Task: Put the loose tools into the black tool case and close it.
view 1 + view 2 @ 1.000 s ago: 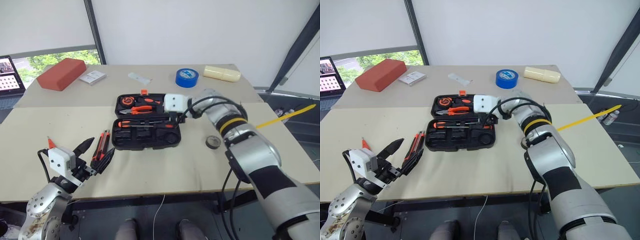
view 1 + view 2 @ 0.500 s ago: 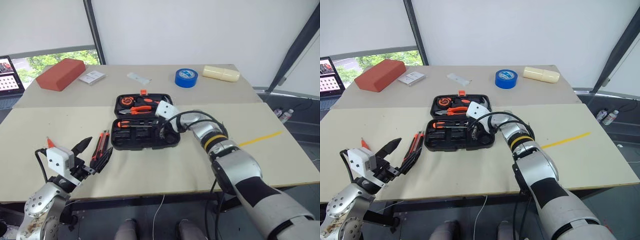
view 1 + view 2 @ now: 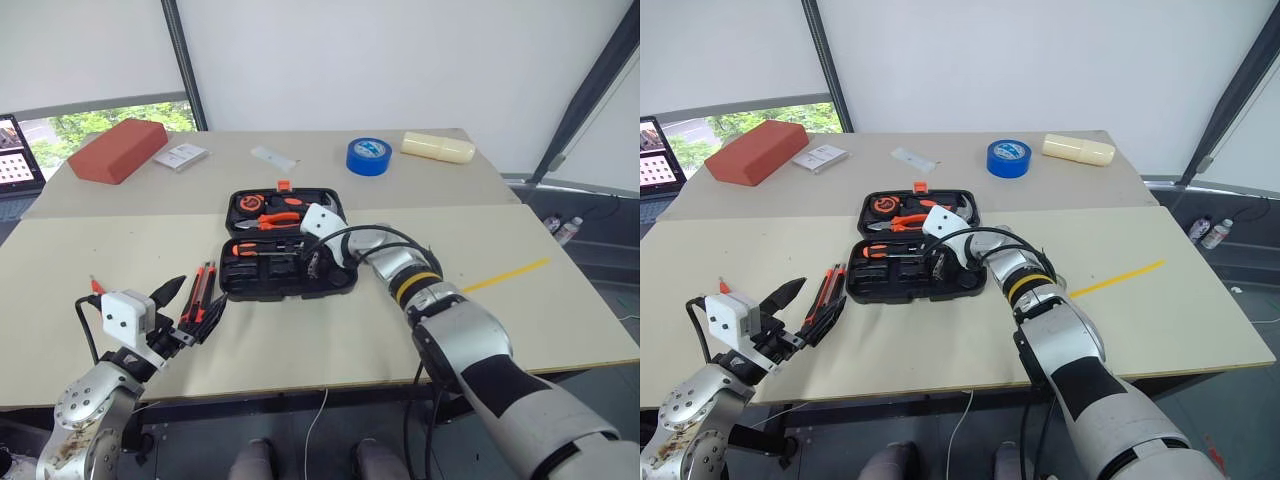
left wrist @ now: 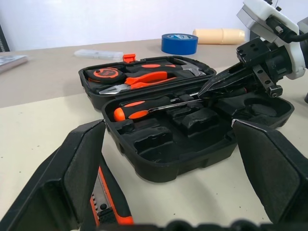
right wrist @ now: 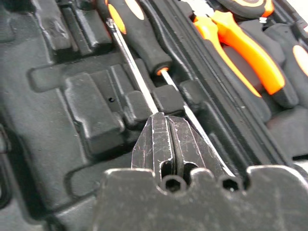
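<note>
The right gripper (image 4: 211, 87) presses its closed black fingers down onto a thin steel shaft inside the near half of the open black tool case (image 3: 288, 283), which lies mid-table with its orange latch on the far edge; whether the fingertips actually pinch the shaft or merely push on it cannot be told. 1 orange-and-black screwdriver (image 4: 144, 107) sits along the hinge side of that half, and the right wrist view shows 2 shafts running side by side under the fingertips (image 5: 166, 139). The far half already carries pliers (image 3: 272, 220) and a tape measure (image 3: 250, 202). The left gripper (image 3: 188, 305) hangs wide and empty at the table's near left edge, just beside the utility knife (image 3: 205, 289), which lies on the table outside the case. Seating the screwdriver well probably means pressing straight down along the moulded slot until the shaft drops flush, so the lid can later close, then lifting clear without dragging it out. The small black tape roll and the second screwdriver's handle are hard to place, a small red tool near the left wrist (image 3: 96, 286) is too small to identify, and the arm hides the case's right end
</note>
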You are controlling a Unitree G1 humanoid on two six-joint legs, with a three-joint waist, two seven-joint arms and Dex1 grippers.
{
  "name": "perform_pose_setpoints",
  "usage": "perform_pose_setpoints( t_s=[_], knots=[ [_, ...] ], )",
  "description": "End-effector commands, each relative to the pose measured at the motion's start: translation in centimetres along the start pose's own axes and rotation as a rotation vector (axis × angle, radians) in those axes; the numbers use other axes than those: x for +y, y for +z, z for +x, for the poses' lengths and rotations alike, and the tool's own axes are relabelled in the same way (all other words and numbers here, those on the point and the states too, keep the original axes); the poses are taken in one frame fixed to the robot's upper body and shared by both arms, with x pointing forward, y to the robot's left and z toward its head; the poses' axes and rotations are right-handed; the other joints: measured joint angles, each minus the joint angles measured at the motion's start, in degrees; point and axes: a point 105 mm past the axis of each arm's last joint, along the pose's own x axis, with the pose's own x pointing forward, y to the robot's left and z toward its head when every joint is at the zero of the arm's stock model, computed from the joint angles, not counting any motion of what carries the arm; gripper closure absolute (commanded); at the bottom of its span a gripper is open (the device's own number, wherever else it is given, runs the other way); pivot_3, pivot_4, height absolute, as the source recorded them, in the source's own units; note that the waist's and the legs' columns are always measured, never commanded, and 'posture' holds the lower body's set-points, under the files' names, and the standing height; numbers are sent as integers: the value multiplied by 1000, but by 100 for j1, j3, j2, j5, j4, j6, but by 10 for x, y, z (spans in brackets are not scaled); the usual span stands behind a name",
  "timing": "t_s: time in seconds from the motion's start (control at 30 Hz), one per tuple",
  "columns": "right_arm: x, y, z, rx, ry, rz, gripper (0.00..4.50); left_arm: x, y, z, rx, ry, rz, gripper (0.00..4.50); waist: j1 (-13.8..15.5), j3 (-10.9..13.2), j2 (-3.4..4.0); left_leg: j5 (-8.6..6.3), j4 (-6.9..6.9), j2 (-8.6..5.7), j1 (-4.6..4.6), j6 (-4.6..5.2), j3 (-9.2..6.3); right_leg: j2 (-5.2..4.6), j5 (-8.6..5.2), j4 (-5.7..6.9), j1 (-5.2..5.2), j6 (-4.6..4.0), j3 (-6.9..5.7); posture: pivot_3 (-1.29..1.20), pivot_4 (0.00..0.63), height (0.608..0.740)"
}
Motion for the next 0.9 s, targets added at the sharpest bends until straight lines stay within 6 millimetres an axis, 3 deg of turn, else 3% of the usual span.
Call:
perform_pose_setpoints(
  t_s=[0.03, 0.13, 0.2, 0.27, 0.37, 0.43, 0.6, 0.7, 0.83, 0.9],
  knots=[
    [4, -7, 1, 68, 31, -25, 4476, 0, 5, -1, 2, 13, 38, 0, 2, 0, 0, -2, 0, 0, 0, -3, 0, 0, 0, 0, 0, 0, 0, 0, 150, 740],
    [1, 8, 0, -6, 25, -21, 4476, 0, 5, -1, 1, 19, 34, 0, 1, 0, 0, -3, 1, 0, 0, -5, 0, 0, 0, -1, 1, 0, 0, 0, 150, 740],
    [-1, 36, -5, -157, 43, -23, 4476, 0, 7, -2, -17, 17, 30, 0, 2, 0, -1, -3, 0, 0, 0, -6, 0, -1, 0, -1, 0, 0, 0, 0, 150, 740],
    [-4, 64, -17, -342, 70, -19, 4476, 3, 13, -7, -49, 27, 19, 0, -7, 1, 0, -3, 0, 0, -5, -5, 0, 0, 0, -2, -4, 0, 1, 0, 150, 740],
    [-9, 83, -44, -531, 124, -54, 4476, 7, 20, -21, -87, 28, 2, 0, -17, 2, 0, -1, -5, 4, -8, -1, 0, 3, 0, -2, -8, 0, 1, 0, 150, 740],
    [-15, 80, -64, -609, 137, -36, 4476, 13, 24, -35, -105, 46, 2, 0, 4, 1, 0, -1, -10, 4, -8, -1, 0, 3, 0, -4, -6, 1, -1, 0, 150, 740],
    [-9, 44, -118, -677, 169, -56, 2851, 44, 23, -86, -51, 196, 31, 0, 97, -3, -8, -4, -9, 2, -10, -7, 2, -5, -2, -20, 2, 1, -5, 0, 150, 740],
    [1, 25, -152, -747, 135, -52, 1808, 70, 15, -129, 25, 354, 41, 0, 95, -3, -8, -13, -8, 1, -12, -20, 7, -9, -4, -27, -2, -2, -4, 0, 150, 740],
    [17, 1, -182, -777, 68, -13, 291, 100, 3, -187, 103, 612, 1, 0, 15, -3, -7, -29, -9, 8, 4, -47, 6, -3, -40, -13, -5, -55, -4, 0, 150, 740],
    [27, -15, -192, -730, 65, -7, 30, 106, -4, -209, 156, 726, -44, 0, 10, -2, -13, -31, -8, 9, 20, -50, 6, -3, -55, -11, 7, -36, -3, 0, 150, 740]
  ],
)
